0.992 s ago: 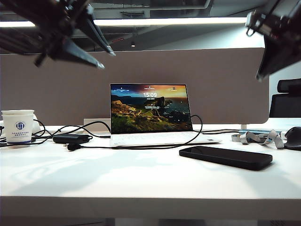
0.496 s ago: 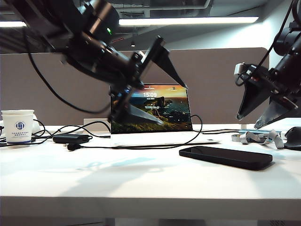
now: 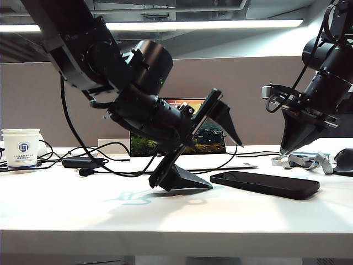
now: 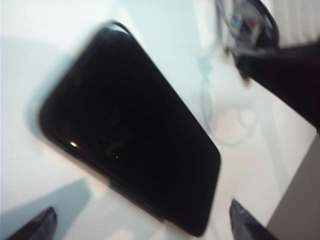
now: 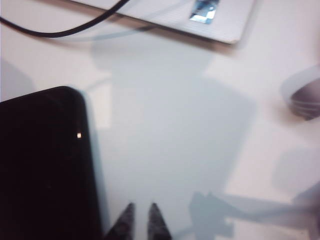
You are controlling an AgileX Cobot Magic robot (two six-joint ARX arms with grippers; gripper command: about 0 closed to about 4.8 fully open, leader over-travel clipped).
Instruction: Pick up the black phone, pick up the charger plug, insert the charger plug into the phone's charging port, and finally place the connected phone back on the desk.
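The black phone (image 3: 265,184) lies flat on the white desk (image 3: 165,215), right of centre. My left gripper (image 3: 225,165) has come down just left of it, open wide, one finger resting near the desk and the other raised. In the left wrist view the phone (image 4: 130,135) fills the frame ahead of the spread fingertips (image 4: 35,227), untouched. My right gripper (image 3: 285,148) hangs above the desk behind the phone's right end, its tips almost together and empty. The right wrist view has the phone (image 5: 45,165) beside that gripper (image 5: 141,220). The charger plug (image 3: 84,172) lies at far left on its thin cable.
An open laptop (image 3: 212,137) stands behind my left arm, its base corner (image 5: 200,20) near the right gripper. A black power brick (image 3: 83,162) and paper cup (image 3: 21,146) sit at left. A grey strap (image 3: 303,161) and dark mouse (image 3: 345,161) lie at right.
My left arm swung down from overhead to the desk beside the phone, jaws spreading wide. My right arm lowered toward the desk, its jaws opening and then closing again.
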